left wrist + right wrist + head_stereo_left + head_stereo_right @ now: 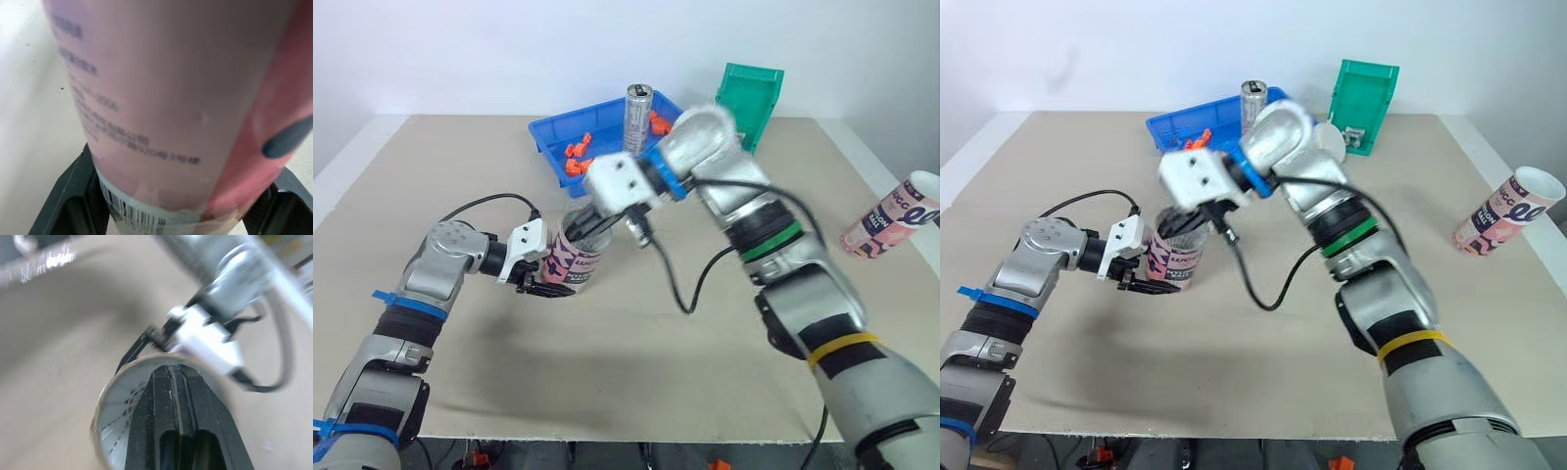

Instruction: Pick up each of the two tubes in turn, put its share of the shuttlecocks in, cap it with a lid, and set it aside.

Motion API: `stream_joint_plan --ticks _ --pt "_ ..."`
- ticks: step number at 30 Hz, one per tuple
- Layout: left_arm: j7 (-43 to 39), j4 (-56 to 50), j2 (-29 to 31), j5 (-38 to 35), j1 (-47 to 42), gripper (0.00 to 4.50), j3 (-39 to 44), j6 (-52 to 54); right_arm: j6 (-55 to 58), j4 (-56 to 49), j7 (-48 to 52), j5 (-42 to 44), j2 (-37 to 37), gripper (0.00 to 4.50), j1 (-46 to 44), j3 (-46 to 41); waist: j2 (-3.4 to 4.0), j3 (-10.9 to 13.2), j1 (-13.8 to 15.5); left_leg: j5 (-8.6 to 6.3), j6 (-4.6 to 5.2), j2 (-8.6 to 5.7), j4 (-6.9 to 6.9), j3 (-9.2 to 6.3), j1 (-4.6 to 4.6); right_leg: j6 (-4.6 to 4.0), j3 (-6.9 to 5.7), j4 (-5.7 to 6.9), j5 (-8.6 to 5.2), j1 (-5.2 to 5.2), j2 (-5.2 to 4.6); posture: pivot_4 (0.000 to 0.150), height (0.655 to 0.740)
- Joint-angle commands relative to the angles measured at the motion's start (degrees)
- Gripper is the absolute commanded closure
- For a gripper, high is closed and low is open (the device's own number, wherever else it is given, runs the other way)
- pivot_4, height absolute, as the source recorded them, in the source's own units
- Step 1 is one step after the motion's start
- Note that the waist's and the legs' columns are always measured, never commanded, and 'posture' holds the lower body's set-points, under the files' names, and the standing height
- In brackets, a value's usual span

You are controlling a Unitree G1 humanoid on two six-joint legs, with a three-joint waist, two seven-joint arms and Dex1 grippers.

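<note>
A pink printed tube (578, 259) stands upright on the table, left of centre. My left gripper (551, 280) is shut on its lower part, one black finger (68, 200) on each side. My right gripper (592, 227) hangs right over the tube's open mouth. In the right wrist view its fingers (172, 382) are pressed together with nothing visible between them. They point down into the tube, where the white feathers of a shuttlecock (117, 431) show. A second pink tube (891, 220) stands upright at the far right of the table.
At the back stands a blue bin (548, 137) with orange pieces in it, and a silver can (637, 117) stands in it. A green bin (752, 98) sits to its right, with a white object (1327, 139) next to it. My right arm's cable (680, 284) droops over the table's centre.
</note>
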Motion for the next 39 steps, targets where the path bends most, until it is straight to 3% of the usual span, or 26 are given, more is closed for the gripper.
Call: stream_joint_plan --ticks 1,4,11,17,20,25,30,39 --pt "0.8 -1.3 0.0 -0.6 -0.4 1.52 0.9 0.1 2.6 -6.1 2.6 7.3 -7.1 4.48 -0.8 0.0 -0.01 0.0 0.0 0.0 0.0 -0.01 -0.02 -0.01 0.0 -0.02 -0.02 -0.01 -0.02 0.01 -0.02 0.15 0.74" --pt "1.2 -1.8 -0.1 -1.0 0.1 1.52 1.0 0.4 3.1 -8.3 2.6 8.5 -14.2 4.48 0.9 -0.2 -0.01 0.0 0.0 0.0 0.0 -0.04 -0.09 -0.01 0.0 0.05 -0.03 -0.04 -0.1 -0.02 -0.04 0.15 0.74" --pt "3.3 -7.4 -2.2 -6.1 2.4 1.52 3.3 5.4 11.7 -16.8 1.2 11.0 -27.1 4.48 10.9 -9.9 -0.05 0.1 0.0 0.0 0.0 -0.05 -0.16 0.01 -0.02 0.06 -0.01 -0.06 -0.14 -0.06 -0.07 0.15 0.74" --pt "5.8 -13.6 -5.7 -11.9 4.1 1.52 4.7 11.2 20.3 -24.9 1.1 10.9 -37.6 2.49 23.6 -14.4 -0.07 0.1 0.1 -0.01 0.0 -0.1 -0.18 0.0 -0.1 0.09 -0.04 -0.12 -0.18 -0.08 -0.14 0.15 0.74" --pt "7.6 -15.7 -8.4 -13.1 5.6 1.52 3.7 12.1 20.1 -24.2 2.4 9.7 -42.9 1.05 28.2 -13.9 -0.07 0.1 0.1 -0.01 0.0 -0.1 -0.16 0.09 -0.05 0.31 0.02 -0.11 -0.27 -0.07 -0.15 0.15 0.74" --pt "12.9 -16.1 -13.8 -10.0 9.6 1.52 0.4 8.7 13.1 -18.6 2.6 7.2 -51.2 1.05 32.7 -8.9 -0.07 0.1 0.1 -0.01 0.0 -0.1 -0.12 0.3 0.04 0.36 0.15 -0.12 -0.23 -0.05 -0.2 0.15 0.74" --pt "18.1 -15.8 -17.7 -7.3 13.9 1.52 -1.7 5.6 9.1 -13.0 2.6 7.1 -55.4 1.05 31.4 -2.9 -0.09 0.1 -0.1 -0.01 0.0 -0.1 -0.1 0.52 0.13 0.42 0.32 -0.14 -0.15 -0.05 -0.23 0.15 0.74" --pt "21.7 -21.9 -16.2 -7.6 20.3 1.52 -1.8 7.4 8.3 -10.6 2.6 9.0 -60.9 1.05 34.9 1.5 -0.07 0.1 -0.1 -0.01 0.0 -0.1 -0.11 0.54 0.18 0.42 0.37 -0.14 -0.14 -0.03 -0.24 0.15 0.74"
